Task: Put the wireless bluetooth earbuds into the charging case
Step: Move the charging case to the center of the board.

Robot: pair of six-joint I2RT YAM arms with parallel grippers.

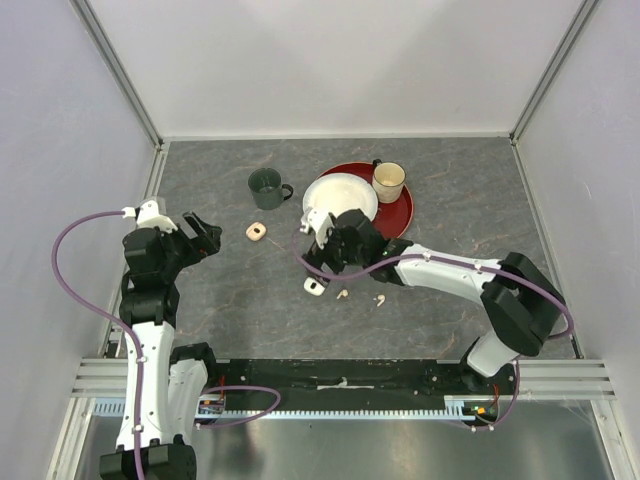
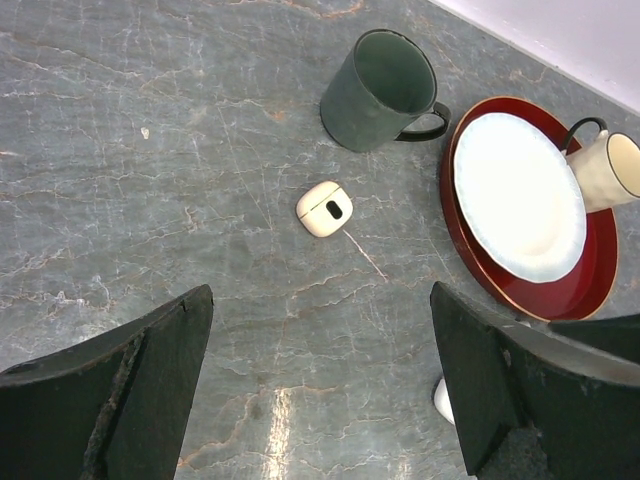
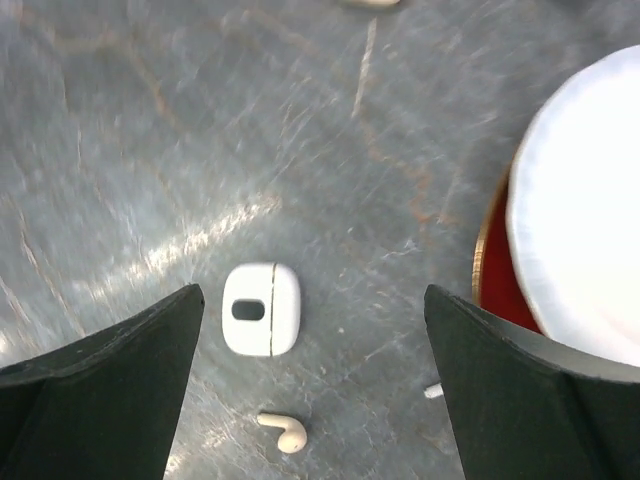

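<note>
A white charging case [image 3: 261, 309] lies shut on the grey table, seam and dark oval facing up. My right gripper [image 3: 312, 305] hovers over it, open and empty, with the case below and nearer its left finger. One pale earbud [image 3: 283, 432] lies loose just right of the case. Only the tip of a second earbud [image 3: 432, 391] shows by the right finger. From above I see the case [image 1: 315, 287], both earbuds [image 1: 342, 294] [image 1: 379, 299] and the right gripper [image 1: 325, 262]. A second, peach case [image 2: 324, 209] [image 1: 256, 231] lies ahead of my open left gripper [image 2: 320, 295] [image 1: 205, 233].
A dark green mug [image 1: 267, 187] stands behind the peach case. A red plate [image 1: 400, 215] carries a white plate [image 1: 340, 197] and a cream mug [image 1: 389, 181], close behind the right gripper. White walls enclose the table on three sides.
</note>
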